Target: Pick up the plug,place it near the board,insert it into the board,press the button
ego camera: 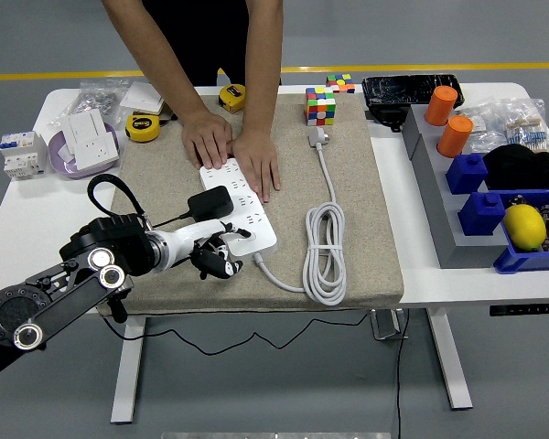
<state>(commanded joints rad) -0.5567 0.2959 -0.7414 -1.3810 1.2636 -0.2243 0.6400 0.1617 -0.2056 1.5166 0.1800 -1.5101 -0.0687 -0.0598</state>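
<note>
I see my left hand [215, 256] with fingers curled, grasping nothing, at the near end of the power strip [241, 210]; a person's hands [233, 151] press its far end.

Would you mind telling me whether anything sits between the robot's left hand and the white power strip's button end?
Nothing visible does. The left hand is at the near end of the white power strip, beside the plugged-in black adapter; the person's hands press its far end.
</note>
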